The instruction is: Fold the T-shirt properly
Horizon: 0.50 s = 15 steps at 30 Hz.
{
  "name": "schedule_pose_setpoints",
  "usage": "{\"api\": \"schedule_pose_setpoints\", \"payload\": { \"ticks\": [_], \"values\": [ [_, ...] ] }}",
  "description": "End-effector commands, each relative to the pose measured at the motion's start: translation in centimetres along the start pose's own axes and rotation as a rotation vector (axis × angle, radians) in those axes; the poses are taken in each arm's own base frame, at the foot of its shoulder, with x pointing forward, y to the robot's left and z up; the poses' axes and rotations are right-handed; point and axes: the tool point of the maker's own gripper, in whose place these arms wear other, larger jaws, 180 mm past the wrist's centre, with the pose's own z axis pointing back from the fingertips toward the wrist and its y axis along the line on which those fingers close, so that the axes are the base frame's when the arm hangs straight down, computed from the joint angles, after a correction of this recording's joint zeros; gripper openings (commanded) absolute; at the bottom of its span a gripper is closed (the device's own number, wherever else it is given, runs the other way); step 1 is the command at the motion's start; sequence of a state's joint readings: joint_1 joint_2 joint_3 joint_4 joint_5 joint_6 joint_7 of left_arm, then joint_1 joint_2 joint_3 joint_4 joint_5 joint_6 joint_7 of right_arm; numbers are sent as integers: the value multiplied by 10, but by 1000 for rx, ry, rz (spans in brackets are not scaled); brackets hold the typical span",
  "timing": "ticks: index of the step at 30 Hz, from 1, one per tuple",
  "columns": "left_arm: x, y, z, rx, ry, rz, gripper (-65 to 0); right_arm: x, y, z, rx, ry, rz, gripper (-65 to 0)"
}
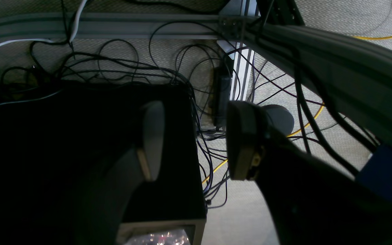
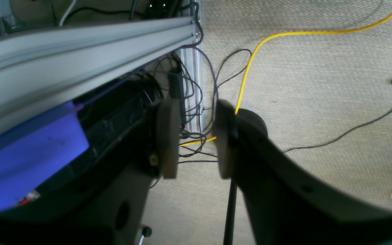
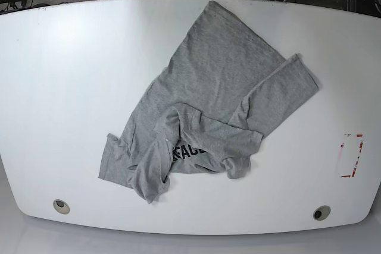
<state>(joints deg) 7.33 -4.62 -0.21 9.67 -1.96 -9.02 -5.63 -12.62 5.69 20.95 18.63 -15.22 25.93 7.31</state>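
White surface [image 3: 53, 87] fills the base view, with a crumpled grey T-shirt [image 3: 220, 75] lying near its middle, lower part bunched and folded over, black lettering [image 3: 187, 150] partly showing. Both grippers appear there, small at the top edge. Both wrist cameras look down at beige carpet and tangled cables [image 1: 189, 81]. Left fingers [image 1: 153, 136] are spread, holding nothing. Right fingers [image 2: 167, 136] are also spread and empty.

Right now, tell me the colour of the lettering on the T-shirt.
Black, printed on the heather-grey T-shirt; the lettering shows best in the base view, partly hidden by folds.
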Motion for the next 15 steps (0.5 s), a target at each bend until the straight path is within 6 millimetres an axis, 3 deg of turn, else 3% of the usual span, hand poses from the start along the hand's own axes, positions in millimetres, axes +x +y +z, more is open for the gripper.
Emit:
{"api": "schedule_pose_setpoints", "payload": {
  "ticks": [1,2,15],
  "values": [
    [-1,0,-1,-1,18,-22,-375,0,4,-2,15,7,-8,-481],
    [-4,5,1,6,4,-6,-383,10,9,-5,16,-19,4,-479],
    [-8,6,2,8,7,-6,-383,11,8,-4,13,-19,5,-480]
  ]
}}
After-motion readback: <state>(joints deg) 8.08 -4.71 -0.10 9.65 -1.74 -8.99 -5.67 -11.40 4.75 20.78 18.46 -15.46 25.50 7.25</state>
